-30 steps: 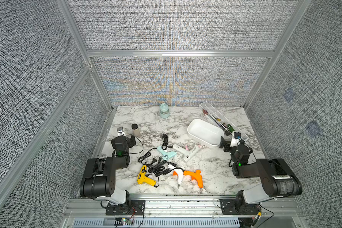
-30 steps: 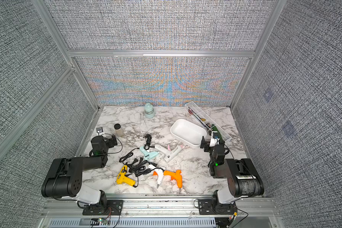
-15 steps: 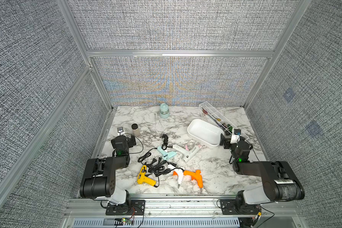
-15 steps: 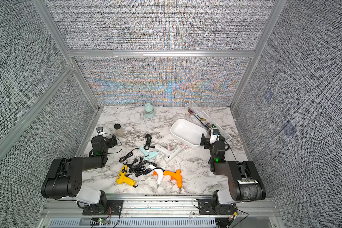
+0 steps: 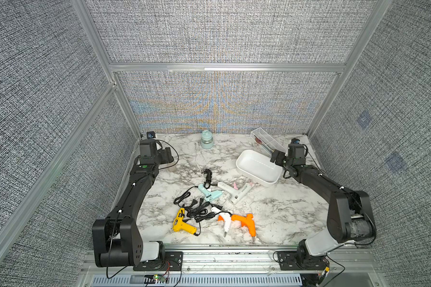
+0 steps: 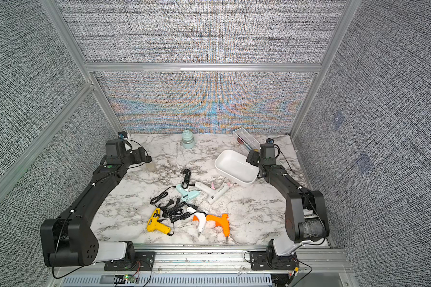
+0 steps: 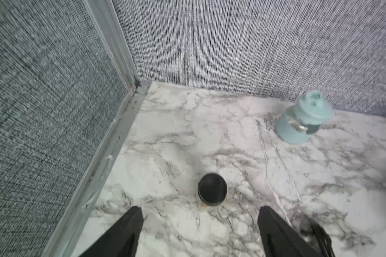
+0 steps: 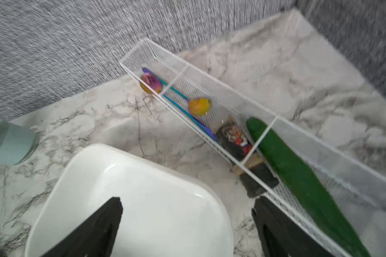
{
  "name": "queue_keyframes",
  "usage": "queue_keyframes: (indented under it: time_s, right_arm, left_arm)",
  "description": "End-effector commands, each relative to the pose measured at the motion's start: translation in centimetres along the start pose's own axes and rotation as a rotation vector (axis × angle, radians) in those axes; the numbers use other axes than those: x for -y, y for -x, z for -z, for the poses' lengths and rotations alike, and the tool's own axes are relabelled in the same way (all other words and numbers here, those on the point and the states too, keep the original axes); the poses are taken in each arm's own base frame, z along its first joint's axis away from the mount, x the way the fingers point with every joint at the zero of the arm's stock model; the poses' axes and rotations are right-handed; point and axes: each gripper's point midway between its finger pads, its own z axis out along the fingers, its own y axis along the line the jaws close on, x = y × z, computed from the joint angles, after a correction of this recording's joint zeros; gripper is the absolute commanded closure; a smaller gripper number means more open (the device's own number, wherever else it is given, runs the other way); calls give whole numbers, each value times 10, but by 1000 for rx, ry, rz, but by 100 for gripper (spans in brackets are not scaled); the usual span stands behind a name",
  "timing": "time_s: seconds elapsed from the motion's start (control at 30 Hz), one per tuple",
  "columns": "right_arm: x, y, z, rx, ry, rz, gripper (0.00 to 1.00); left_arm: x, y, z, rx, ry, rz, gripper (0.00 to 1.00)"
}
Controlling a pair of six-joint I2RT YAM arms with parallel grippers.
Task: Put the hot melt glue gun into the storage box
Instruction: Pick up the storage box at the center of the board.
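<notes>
- While the left gripper (image 7: pixel 200 208) and right gripper (image 8: pixel 186 201) stand open and empty, the white box (image 5: pixel 255 169) holds nothing.
- All glue guns (image 5: pixel 239 192) lie mid-table; picking looks next, needing a reach toward one.

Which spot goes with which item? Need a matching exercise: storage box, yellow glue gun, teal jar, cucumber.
Column 1
1. storage box
2. yellow glue gun
3. teal jar
4. cucumber

Column 2
A. in the clear divided tray
B. empty, right tool open above its edge
C. upright at the back wall
D. lying flat near the front

Pairs: 1-B, 2-D, 3-C, 4-A
</notes>
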Motion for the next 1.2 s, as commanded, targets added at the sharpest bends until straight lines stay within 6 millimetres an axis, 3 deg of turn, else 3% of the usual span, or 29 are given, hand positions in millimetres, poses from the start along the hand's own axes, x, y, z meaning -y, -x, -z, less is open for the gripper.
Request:
queue_keyframes:
  time_s: [0.0, 0.13, 0.23, 0.43, 0.57, 0.63, 0.7, 0.87, 1.17]
  right_arm:
    - [10, -38, -10, -171, -62, -115, 4]
    - [8, -49, -29, -246, -78, -122, 8]
    - [10, -63, -39, -308, -103, -133, 18]
    - [21, -79, -38, -360, -151, -155, 28]
    - [21, -77, -32, -361, -154, -134, 51]
    - [22, -73, -27, -359, -161, -120, 66]
    - [21, -69, -23, -355, -163, -102, 74]
    - [25, -68, -16, -369, -182, -68, 81]
    - [20, -78, -25, -401, -171, -55, 93]
  left_arm:
    - [-1, -31, 2, -130, -2, 12, 15]
    - [2, -38, -3, -157, -18, 6, 15]
    - [5, -39, -6, -170, -30, 5, 22]
    - [5, -39, -5, -172, -33, -2, 33]
    - [7, -40, -6, -174, -47, -2, 43]
    - [8, -40, -6, -182, -48, -2, 49]
    - [8, -40, -6, -184, -47, -4, 54]
    - [9, -40, -5, -187, -57, -2, 57]
    - [11, -38, -2, -182, -63, -5, 60]
